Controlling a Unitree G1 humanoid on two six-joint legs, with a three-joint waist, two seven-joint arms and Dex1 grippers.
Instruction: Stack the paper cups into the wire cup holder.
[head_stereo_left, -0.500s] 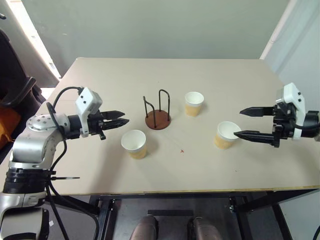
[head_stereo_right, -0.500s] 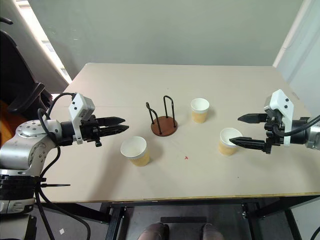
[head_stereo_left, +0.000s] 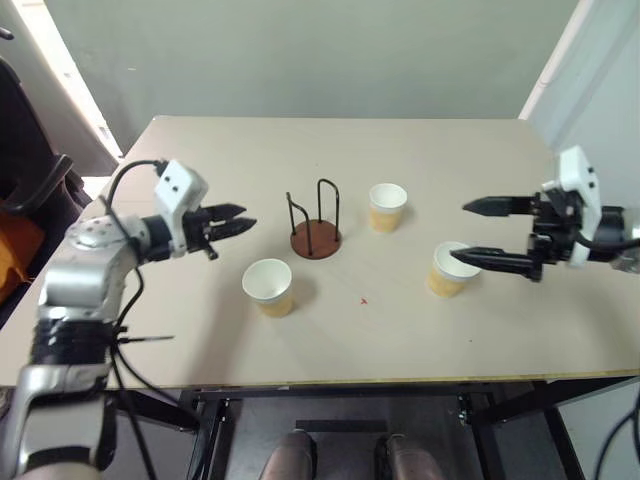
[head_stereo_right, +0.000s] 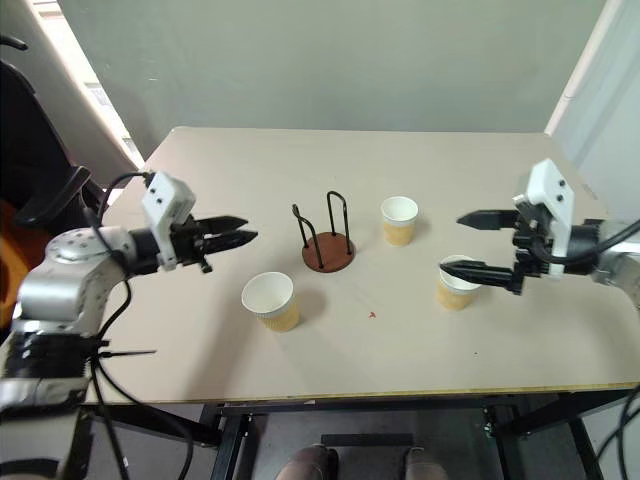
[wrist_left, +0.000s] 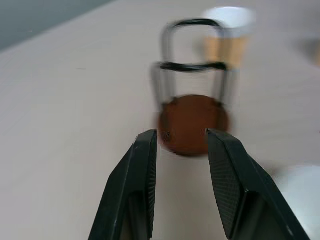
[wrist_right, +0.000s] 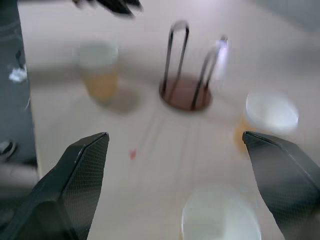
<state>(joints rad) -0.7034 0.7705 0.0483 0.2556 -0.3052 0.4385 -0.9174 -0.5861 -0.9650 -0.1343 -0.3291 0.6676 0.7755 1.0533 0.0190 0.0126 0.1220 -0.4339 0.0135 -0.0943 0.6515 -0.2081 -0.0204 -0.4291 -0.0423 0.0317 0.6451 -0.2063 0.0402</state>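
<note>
Three paper cups stand upright on the table: one at the front left (head_stereo_left: 268, 287), one at the back (head_stereo_left: 387, 207) and one on the right (head_stereo_left: 448, 270). The wire cup holder (head_stereo_left: 316, 238) stands between them with nothing in it. My left gripper (head_stereo_left: 242, 220) hovers left of the holder and points at it, narrowly open and holding nothing; in the left wrist view the holder (wrist_left: 192, 120) lies just past its fingers (wrist_left: 142, 165). My right gripper (head_stereo_left: 462, 232) is wide open over the right cup, with its lower finger across the rim as seen from above.
The tan table (head_stereo_left: 330, 340) has free room along its front and far back. A small red mark (head_stereo_left: 364, 300) lies near the middle front. A dark chair (head_stereo_left: 25, 150) stands beyond the table's left edge.
My right gripper has moved left, so that it reaches over the right cup. My left gripper has lifted a little and shifted back, away from the front left cup.
</note>
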